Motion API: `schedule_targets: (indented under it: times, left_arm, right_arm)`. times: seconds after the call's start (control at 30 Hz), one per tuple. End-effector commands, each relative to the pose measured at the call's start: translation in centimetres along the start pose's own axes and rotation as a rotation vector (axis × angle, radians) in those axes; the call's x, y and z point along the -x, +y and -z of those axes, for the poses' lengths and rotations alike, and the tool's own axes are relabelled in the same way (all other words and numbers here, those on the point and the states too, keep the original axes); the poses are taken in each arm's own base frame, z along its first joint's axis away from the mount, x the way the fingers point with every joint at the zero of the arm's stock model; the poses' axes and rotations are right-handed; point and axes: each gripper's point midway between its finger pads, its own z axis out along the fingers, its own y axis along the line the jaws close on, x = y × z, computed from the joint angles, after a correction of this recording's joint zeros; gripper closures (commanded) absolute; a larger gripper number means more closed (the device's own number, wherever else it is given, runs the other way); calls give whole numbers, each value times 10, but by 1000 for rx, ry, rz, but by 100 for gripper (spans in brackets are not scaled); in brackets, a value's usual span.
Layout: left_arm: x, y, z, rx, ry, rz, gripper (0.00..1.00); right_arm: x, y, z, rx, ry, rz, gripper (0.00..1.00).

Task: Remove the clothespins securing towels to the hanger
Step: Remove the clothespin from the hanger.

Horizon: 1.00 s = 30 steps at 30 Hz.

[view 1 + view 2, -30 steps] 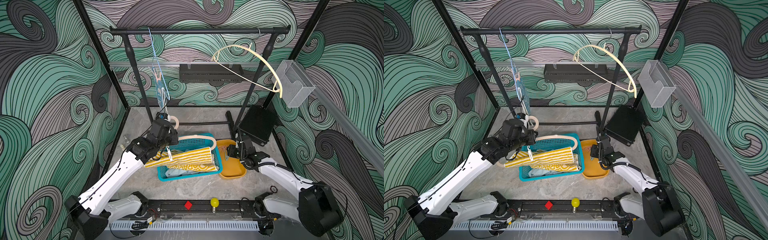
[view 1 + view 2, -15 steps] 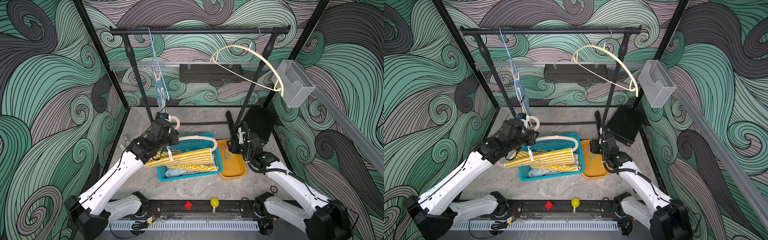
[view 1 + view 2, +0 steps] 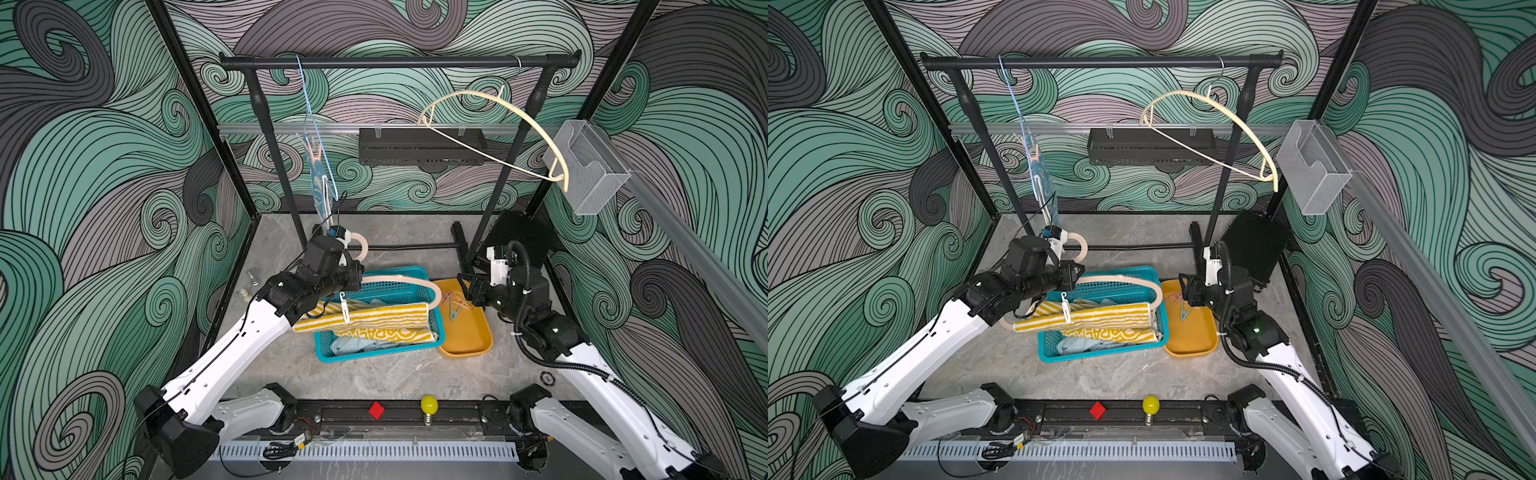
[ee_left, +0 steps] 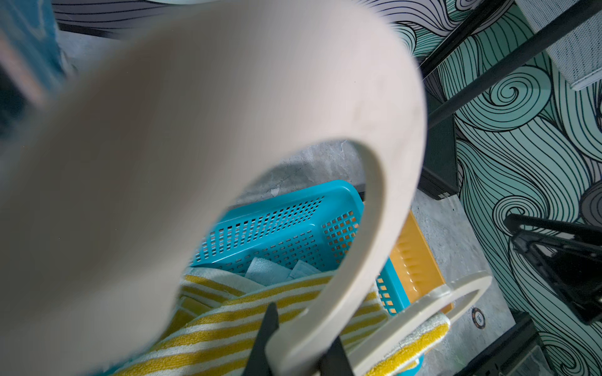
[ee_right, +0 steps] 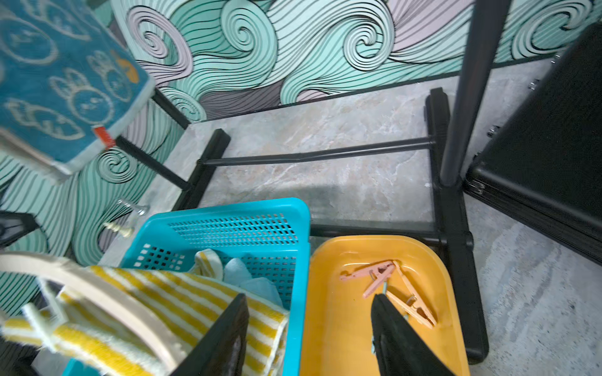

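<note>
My left gripper [image 3: 354, 277] [image 3: 1076, 272] [image 4: 301, 345] is shut on a cream hanger [image 3: 399, 279] [image 3: 1121, 279] [image 4: 374, 228], held over the teal basket [image 3: 374, 355] [image 5: 228, 208]. A yellow-striped towel [image 3: 374, 313] [image 3: 1100, 316] [image 5: 195, 299] drapes over the hanger, pinned by a white clothespin [image 3: 344, 307] [image 3: 1065, 307]. My right gripper [image 3: 466, 287] [image 3: 1185, 286] [image 5: 309, 298] hangs open and empty above the orange tray [image 3: 469, 336] [image 5: 342, 325], where loose clothespins [image 3: 455, 303] [image 5: 381, 276] lie. A teal bunny towel [image 3: 318, 178] [image 5: 58, 81] hangs from the rail, with a pink clothespin [image 3: 311, 147] on it.
A pale-blue towel [image 3: 349, 345] lies in the basket. A second cream hanger [image 3: 498, 108] hangs on the black rail [image 3: 395, 62]. The rack's base bars [image 5: 319, 153], a black case [image 3: 519, 237] and a clear box [image 3: 590, 166] stand at the back right.
My right gripper has risen from inside the orange tray and its jaws have widened. The left arm, hanger and striped towel have shifted slightly to the right.
</note>
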Motion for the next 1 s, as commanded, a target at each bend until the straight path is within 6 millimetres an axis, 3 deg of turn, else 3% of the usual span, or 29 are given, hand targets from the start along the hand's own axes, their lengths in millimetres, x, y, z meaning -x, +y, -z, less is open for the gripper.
schedule_targets:
  times: [0.0,0.3,0.53,0.97]
  left_arm:
    - [5,-15,-2,-75,-18,-57,100]
    - [8,-24,-17,-103,8,-42,100]
    - [15,-30,-17,-114,10,-47,100]
    - [29,-44,-22,-148,15,-49,100]
  right_arm:
    - [19,38,13,183,-19,65,40]
    - [11,95,30,507,23,107,41]
    - [-14,131,32,624,92,191,40]
    - [-50,177,1,714,219,280,35]
